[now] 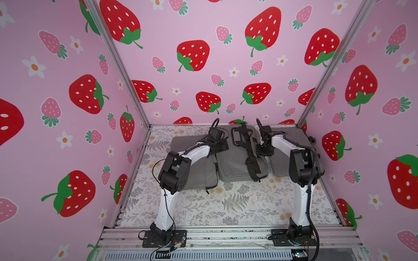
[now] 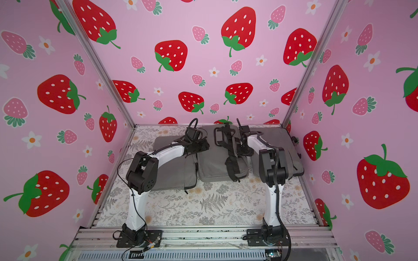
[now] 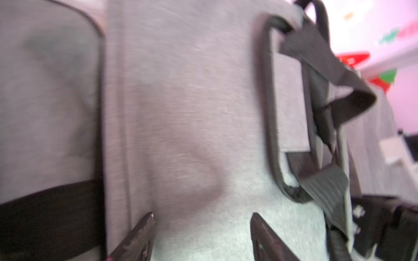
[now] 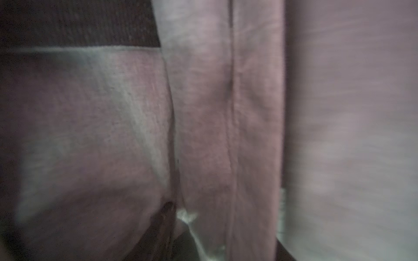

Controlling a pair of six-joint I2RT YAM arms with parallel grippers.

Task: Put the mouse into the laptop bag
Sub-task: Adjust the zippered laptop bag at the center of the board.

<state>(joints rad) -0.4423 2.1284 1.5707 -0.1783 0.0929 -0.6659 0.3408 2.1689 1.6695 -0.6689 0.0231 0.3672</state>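
Where straps (image 1: 243, 138) cross, woven grey laptop bag (image 1: 233, 162)

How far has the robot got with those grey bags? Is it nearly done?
Done: unclear. No mouse shows anywhere, so it may be inside a bag or hidden. In hand: the left gripper is part open over the middle bag; the right gripper sits low at that bag's side. Left: nothing I can confirm.

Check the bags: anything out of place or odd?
The middle bag has its black strap bunched loosely across its top, and its fabric shows a lump in the left wrist view. No mouse shows in any view.
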